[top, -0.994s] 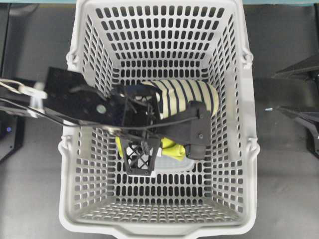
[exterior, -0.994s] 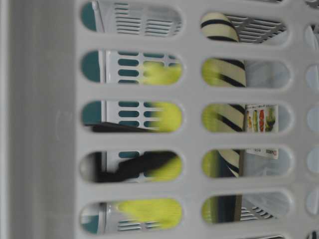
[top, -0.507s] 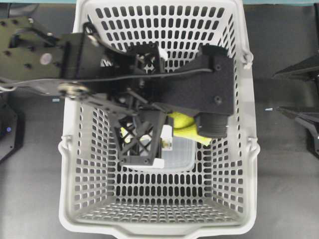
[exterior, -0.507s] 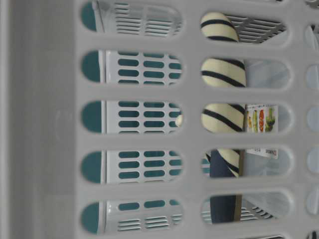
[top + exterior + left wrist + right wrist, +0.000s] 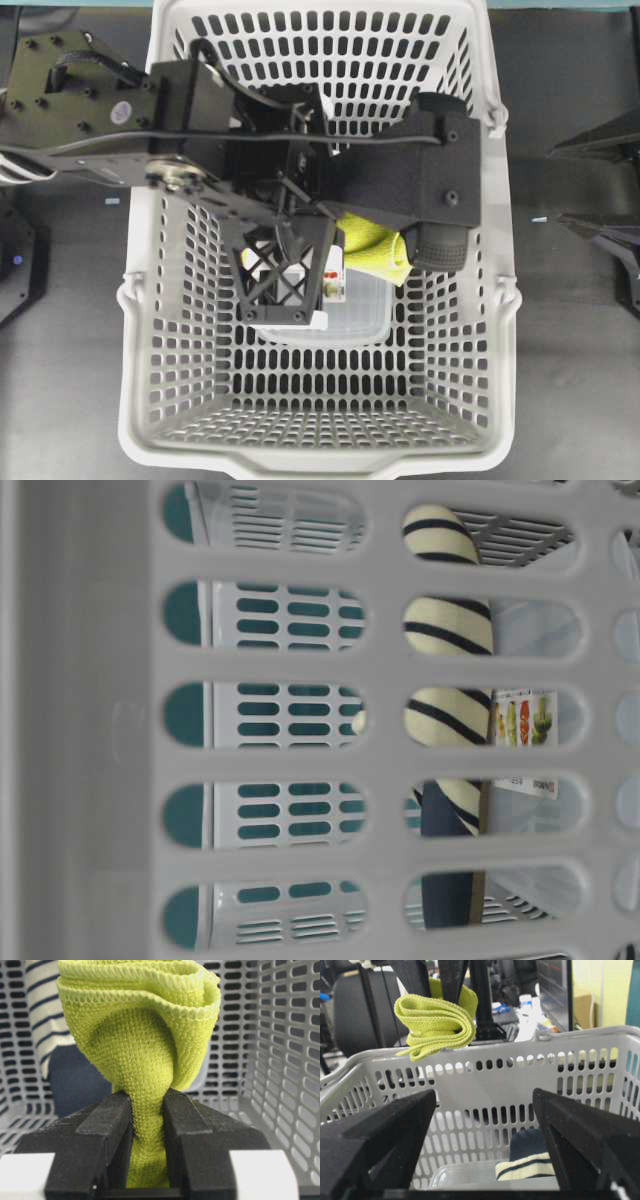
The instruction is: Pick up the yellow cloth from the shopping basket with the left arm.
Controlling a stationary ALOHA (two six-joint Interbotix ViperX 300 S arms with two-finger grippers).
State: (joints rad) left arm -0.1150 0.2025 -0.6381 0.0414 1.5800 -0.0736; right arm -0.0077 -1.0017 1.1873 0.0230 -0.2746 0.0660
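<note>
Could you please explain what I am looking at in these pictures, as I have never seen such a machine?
These are four cameras on a two-armed robot. The overhead view looks down into a large light-grey slotted plastic basket, with the black left arm reaching over it. The table-level view peers through the basket wall. The left wrist camera sits just behind the left gripper, which is shut on a small yellow-green fuzzy cloth. The right wrist camera looks between the open fingers of the right gripper and shows the cloth raised above the basket rim. In the basket lie a cream slipper with navy stripes and a clear plastic box.
</note>
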